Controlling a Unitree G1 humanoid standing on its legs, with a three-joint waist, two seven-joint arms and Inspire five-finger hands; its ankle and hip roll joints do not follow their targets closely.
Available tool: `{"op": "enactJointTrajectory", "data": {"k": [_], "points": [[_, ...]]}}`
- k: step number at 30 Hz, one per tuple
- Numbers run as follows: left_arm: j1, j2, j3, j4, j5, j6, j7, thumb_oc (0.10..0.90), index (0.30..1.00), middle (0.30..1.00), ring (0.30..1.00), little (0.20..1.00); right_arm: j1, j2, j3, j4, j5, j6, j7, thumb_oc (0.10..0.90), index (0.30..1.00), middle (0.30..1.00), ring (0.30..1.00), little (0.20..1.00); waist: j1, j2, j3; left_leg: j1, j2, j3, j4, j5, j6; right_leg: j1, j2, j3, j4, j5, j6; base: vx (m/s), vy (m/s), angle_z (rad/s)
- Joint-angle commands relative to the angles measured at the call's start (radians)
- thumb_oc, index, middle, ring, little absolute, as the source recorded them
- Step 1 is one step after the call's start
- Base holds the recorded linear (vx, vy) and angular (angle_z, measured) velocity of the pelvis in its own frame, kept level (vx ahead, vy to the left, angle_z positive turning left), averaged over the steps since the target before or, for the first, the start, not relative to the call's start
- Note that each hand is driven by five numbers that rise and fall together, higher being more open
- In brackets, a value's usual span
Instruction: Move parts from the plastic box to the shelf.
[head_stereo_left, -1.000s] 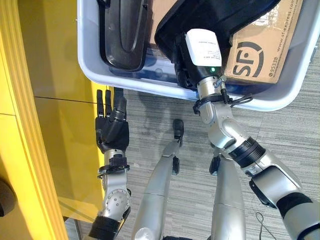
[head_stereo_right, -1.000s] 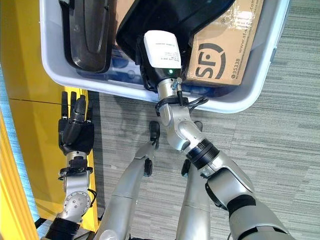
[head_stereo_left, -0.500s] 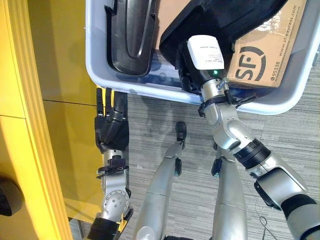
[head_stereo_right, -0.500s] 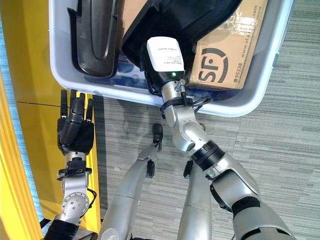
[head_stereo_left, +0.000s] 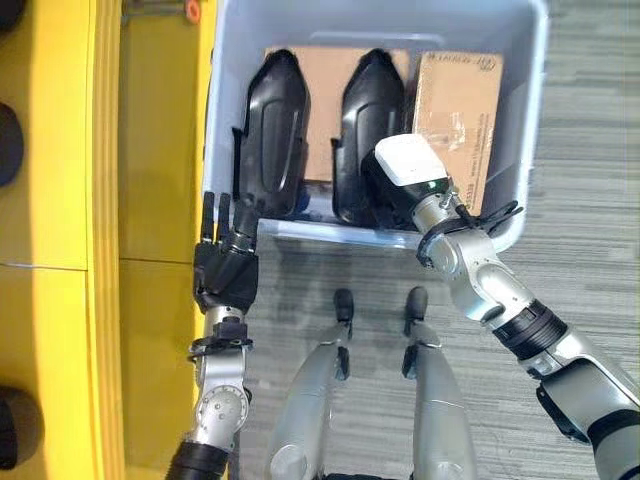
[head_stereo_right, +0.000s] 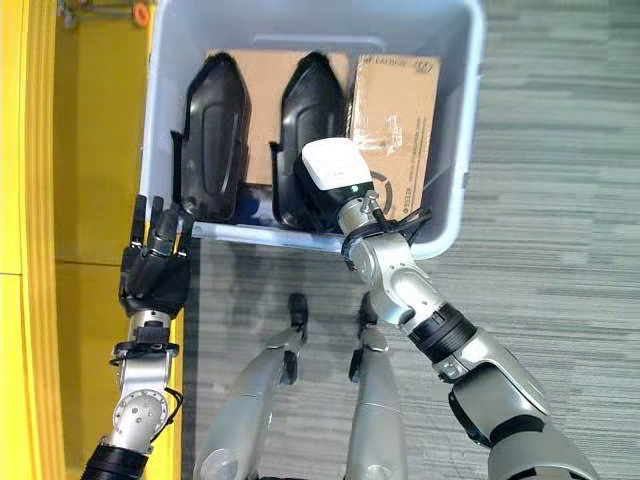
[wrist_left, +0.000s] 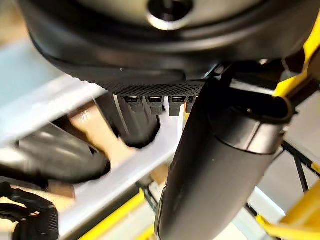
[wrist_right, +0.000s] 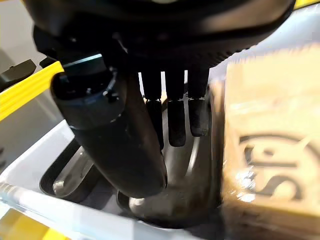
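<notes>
parts, two black moulded shells, standing side by side inside the plastic box (head_stereo_left: 225, 120), with a flat cardboard sheet (head_stereo_left: 325, 110) behind them and a cardboard carton (head_stereo_left: 457, 115) filling the box's right side. left part (head_stereo_left: 272, 130) resting against the box's left wall; right part (head_stereo_left: 368, 130) in the middle of the box, just beside the carton.

right hand (wrist_right: 170, 112) reaching over the box's near rim, fingers straight and relaxed above the hollow face of the right part, thumb standing apart from them. touching the shell or just clear of it, still holding it or not: cannot tell. left hand (head_stereo_left: 226, 268) poised outside the box at its near left corner, fingers straight, fingertips at the rim, holding nothing. shelf (head_stereo_left: 60, 250), yellow, running along the box's left side.

step in hand, by the look of it: setting the right part down in the box and letting it go. best done by resting the shell fully in the box before opening the hand, since a smooth curved shell seems likely to slip from a shallow pinch. worth lifting the empty hand straight up out of the box, clear of the carton and the neighbouring shell. left hand well placed to steady the box if it drags.
</notes>
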Motion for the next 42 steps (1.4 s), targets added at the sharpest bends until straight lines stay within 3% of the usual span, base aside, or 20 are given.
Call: {"op": "enactJointTrajectory", "data": {"k": [1,6,17,18,19,31,42], "points": [[0.005,0.063,0.047,-0.129,0.022,-0.008,-0.056,0.9,1.0,1.0,1.0,1.0,-0.057,-0.02,-0.02,-0.166,-0.008,-0.039,0.042,0.4,0.3,0.3,0.3,0.3,0.003,-0.009,-0.008,0.038,0.028,-0.061,0.043,-0.12,-0.015,0.117,-0.049,-0.016,-0.065,-0.066,0.061,0.08,-0.088,-0.11],[-0.001,0.065,0.06,-0.121,0.042,0.022,-0.054,0.9,1.0,1.0,1.0,1.0,-0.027,-0.071,-0.03,-0.253,0.023,-0.033,0.138,0.4,0.3,0.3,0.3,0.3,-0.008,-0.046,-0.008,0.114,0.044,-0.052,0.037,-0.135,-0.016,0.201,-0.022,-0.011,-0.087,-0.074,0.051,0.06,-0.07,-0.09],[-0.011,0.062,0.049,-0.106,0.068,0.013,-0.032,0.9,1.0,1.0,1.0,1.0,-0.008,-0.103,-0.051,-0.258,-0.007,-0.015,0.138,0.4,0.3,0.3,0.3,0.3,-0.019,-0.068,-0.008,0.118,0.056,-0.06,0.058,-0.139,-0.018,0.226,0.007,0.001,-0.086,-0.086,0.028,0.02,-0.034,-0.01],[-0.012,0.06,0.05,-0.106,0.07,0.013,-0.032,0.9,1.0,1.0,1.0,1.0,-0.006,-0.102,-0.053,-0.26,-0.02,-0.018,0.134,0.625,0.616,0.616,0.616,0.616,-0.02,-0.067,-0.008,0.117,0.056,-0.06,0.058,-0.138,-0.018,0.225,0.008,0.002,-0.084,-0.087,0.027,0.0,0.0,0.0],[-0.013,0.058,0.049,-0.107,0.073,0.013,-0.031,0.9,1.0,1.0,1.0,1.0,-0.004,-0.104,-0.058,-0.262,-0.038,-0.02,0.128,0.9,1.0,1.0,1.0,1.0,-0.022,-0.066,-0.008,0.115,0.056,-0.061,0.058,-0.137,-0.019,0.222,0.009,0.003,-0.083,-0.087,0.026,0.0,0.0,0.0],[0.001,0.038,0.045,-0.125,0.072,-0.003,-0.018,0.9,1.0,1.0,1.0,1.0,0.025,-0.131,-0.097,-0.303,-0.128,-0.055,0.089,0.9,1.0,1.0,1.0,1.0,-0.042,-0.035,-0.008,0.05,0.053,-0.06,0.066,-0.119,-0.021,0.142,0.004,0.007,-0.052,-0.09,0.016,-0.01,0.01,-0.02],[0.011,0.017,0.035,-0.147,0.048,-0.033,-0.042,0.9,1.0,1.0,1.0,1.0,0.02,-0.145,-0.105,-0.342,-0.191,-0.14,-0.053,0.9,1.0,1.0,1.0,1.0,-0.054,0.015,-0.008,-0.041,0.035,-0.057,0.074,-0.102,-0.022,0.026,-0.013,0.019,-0.016,-0.09,0.016,-0.01,0.041,-0.04]]}}
